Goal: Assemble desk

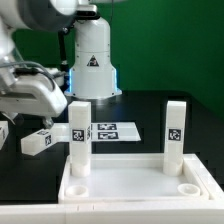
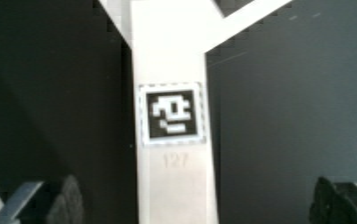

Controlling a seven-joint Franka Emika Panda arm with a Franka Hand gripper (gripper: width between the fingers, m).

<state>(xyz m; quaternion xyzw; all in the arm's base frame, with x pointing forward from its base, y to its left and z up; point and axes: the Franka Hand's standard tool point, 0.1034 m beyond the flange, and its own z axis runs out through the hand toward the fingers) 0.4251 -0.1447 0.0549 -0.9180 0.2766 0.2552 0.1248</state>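
The desk's white rimmed panel [image 1: 135, 192] lies at the front. Two white legs stand upright in its far corner sockets, one on the exterior view's left [image 1: 80, 135] and one on the right [image 1: 175, 128]. The two near sockets [image 1: 190, 186] are open holes. A loose tagged leg [image 1: 35, 141] lies on the black table left of the panel. My gripper [image 1: 48, 100] hangs above that side. In the wrist view a long white leg [image 2: 171, 115] with a square tag runs between my fingers [image 2: 42, 200]. The gripper [image 2: 193, 202] is open, with clear gaps on both sides of the leg.
The marker board [image 1: 112, 131] lies flat behind the panel, between the two standing legs. The robot's white base [image 1: 95, 55] stands at the back. Another white part [image 1: 4, 131] shows at the exterior view's left edge. A white slanted piece [image 2: 246, 18] crosses beyond the leg in the wrist view.
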